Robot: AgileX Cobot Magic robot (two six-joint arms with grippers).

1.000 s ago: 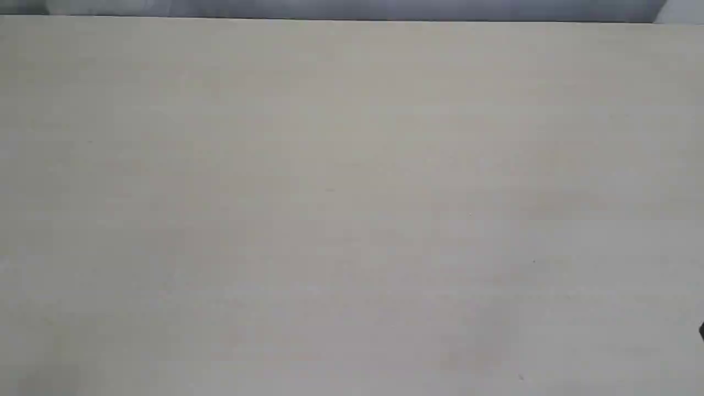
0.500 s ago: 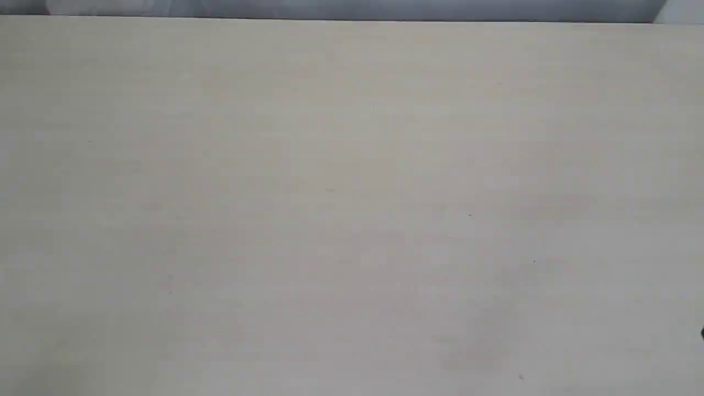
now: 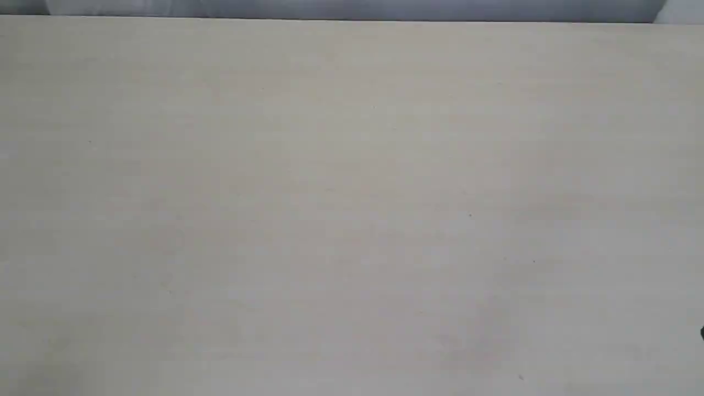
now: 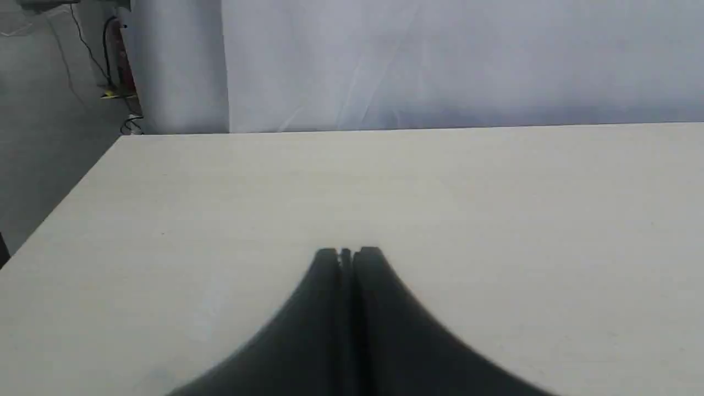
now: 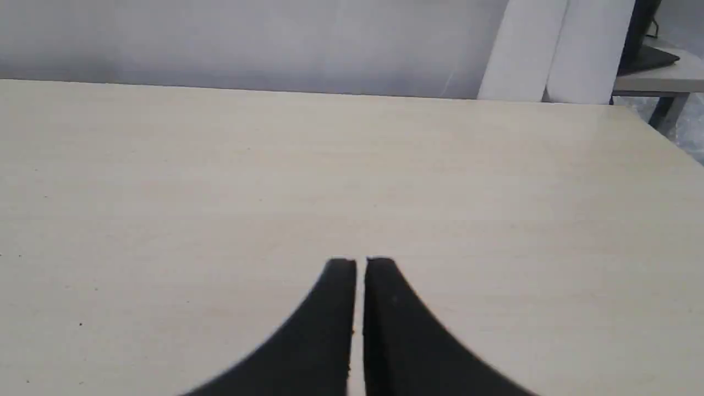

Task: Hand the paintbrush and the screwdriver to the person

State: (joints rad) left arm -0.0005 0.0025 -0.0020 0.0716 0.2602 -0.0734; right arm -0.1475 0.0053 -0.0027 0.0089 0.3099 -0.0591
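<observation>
Left jaws pressed together above the pale table (image 4: pixel 495 192). Right jaws closed too, thin slit between them.

Left gripper (image 4: pixel 346 254) is seen closed up tight, its two black fingers (image 4: pixel 322 291) pressed together so that only a thin seam is visible between them, and it's empty. It's held low over the tabletop (image 4: pixel 495 192) with the tips aimed at the far edge. Right gripper (image 5: pixel 360 263) is closed and empty too, though a hairline slit can be seen between its black fingers (image 5: pixel 333 313). It's likewise held low and pointed at the far edge. Neither set of tips is touching the surface. In the exterior view only a tiny dark sliver (image 3: pixel 702 333) is caught by the tabletop's right edge, and it can't be confirmed as part of the right arm.
</observation>
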